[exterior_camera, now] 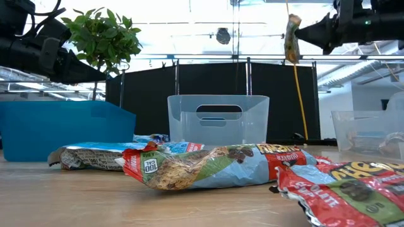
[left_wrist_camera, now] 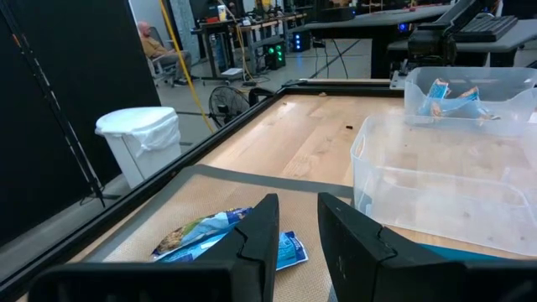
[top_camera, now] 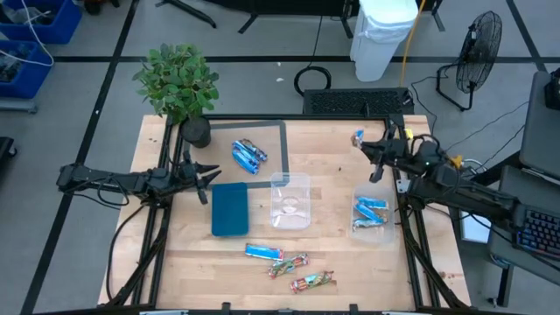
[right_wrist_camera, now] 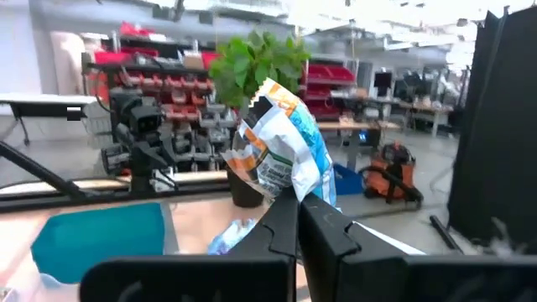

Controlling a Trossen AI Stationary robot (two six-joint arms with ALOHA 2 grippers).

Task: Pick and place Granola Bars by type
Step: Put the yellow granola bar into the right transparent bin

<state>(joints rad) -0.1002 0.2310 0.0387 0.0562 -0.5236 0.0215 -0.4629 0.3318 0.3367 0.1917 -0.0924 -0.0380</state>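
Observation:
My right gripper [top_camera: 367,147] is raised over the table's far right part, shut on a light blue-and-white granola bar [top_camera: 359,137]; the low view shows that bar [exterior_camera: 291,38] high in the air. My left gripper [top_camera: 206,179] waits open at the table's left, with nothing between its fingers [left_wrist_camera: 295,220]. Two darker blue bars [top_camera: 248,155] lie on a grey mat [top_camera: 282,140]. Light blue bars [top_camera: 370,208] lie in the right clear tub [top_camera: 373,229]. One blue bar [top_camera: 262,253] and two red/green bars [top_camera: 289,265] lie near the front edge. My right gripper pinches the light blue-and-white bar between its two fingers, at the wrapper's crinkled edge [right_wrist_camera: 289,186]. The fingers come at it about level, from the table's right side. The bar stands upright in the hold, lifted well clear of the table [exterior_camera: 291,53].
A teal tray [top_camera: 230,208] lies at left centre, right in front of my left gripper. A second clear tub [top_camera: 290,199] stands mid-table. A potted plant [top_camera: 179,87] occupies the far left corner. Bare wood stretches between the tubs and the front bars.

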